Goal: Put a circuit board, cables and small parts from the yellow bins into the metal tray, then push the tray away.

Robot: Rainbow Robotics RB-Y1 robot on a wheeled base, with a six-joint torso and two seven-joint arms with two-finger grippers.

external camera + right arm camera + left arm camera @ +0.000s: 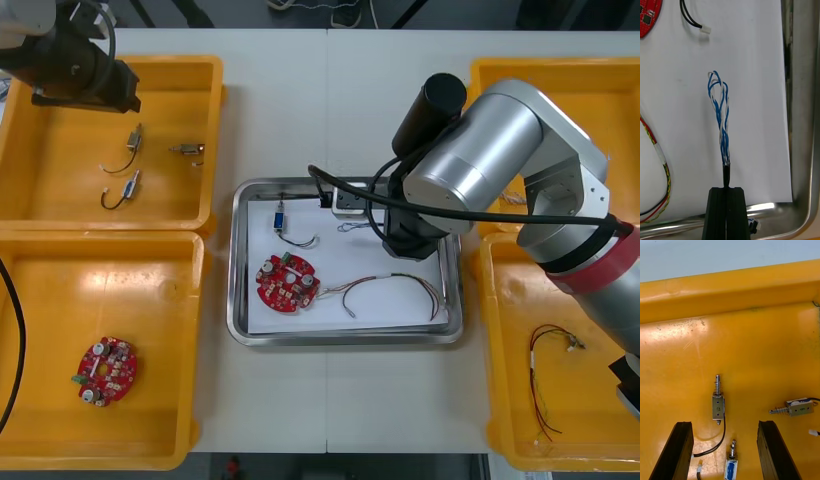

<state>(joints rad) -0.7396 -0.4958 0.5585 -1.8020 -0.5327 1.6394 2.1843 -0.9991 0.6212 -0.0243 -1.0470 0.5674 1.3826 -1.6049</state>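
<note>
Inside metal tray (805, 150), right gripper (727, 188) had fingers clenched on black end of twisted blue and white cable (720, 116) (rest hung just above white lining (752, 75)). Over yellow bin (733, 296), left gripper (725, 423) hovered, fingers spread above small metal parts (718, 407).

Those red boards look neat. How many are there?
2. One board lies in the tray, another in the near left bin. The right arm may hide more; the right gripper, over the tray, grips a cable. The left gripper hovers open over the far left bin.
</note>
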